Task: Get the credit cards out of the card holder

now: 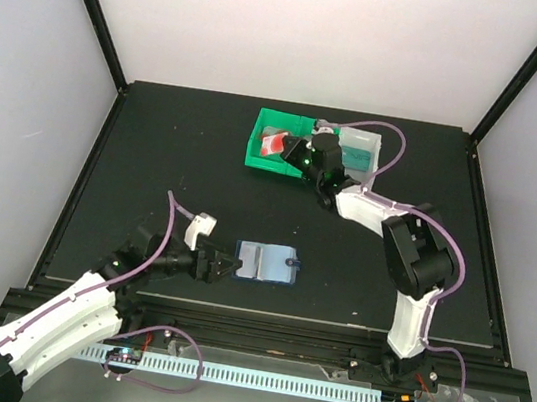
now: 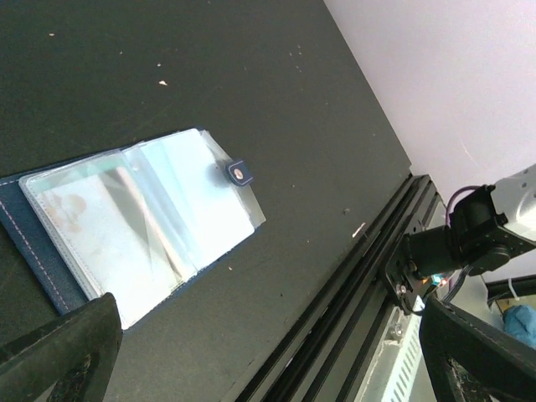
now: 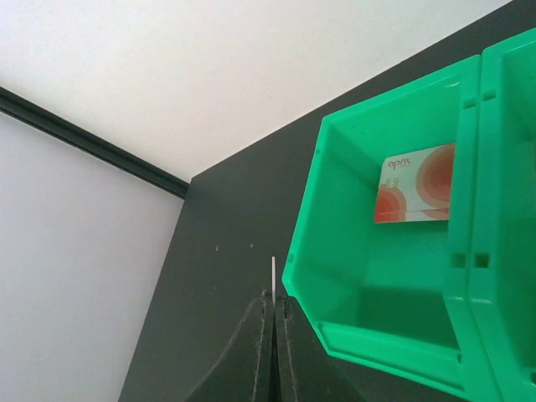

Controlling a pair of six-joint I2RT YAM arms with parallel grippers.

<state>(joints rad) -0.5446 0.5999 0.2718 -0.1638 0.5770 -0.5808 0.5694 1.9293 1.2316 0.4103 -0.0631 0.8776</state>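
Pinching a thin pale sliver, which I judge a card edge-on, my right pincer is closed just beside the green tray where the white card with red circles lies. My left pincer gapes beside the open card holder. Cards: light, stiff, slick; best nipped by an exposed edge.

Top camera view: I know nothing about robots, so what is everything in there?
table: one, black, under everything.
card holder: one, navy with clear pockets, lying open near the front edge.
green tray: one, two adjoining compartments, far centre.
white tray: one, next to the green tray.
white card with red circles: one, in the green tray.
teal card: one, in the white tray.
left gripper: one, black, open, beside the card holder.
right gripper: one, black, shut, over the green tray's edge, thin pale sliver between its tips.
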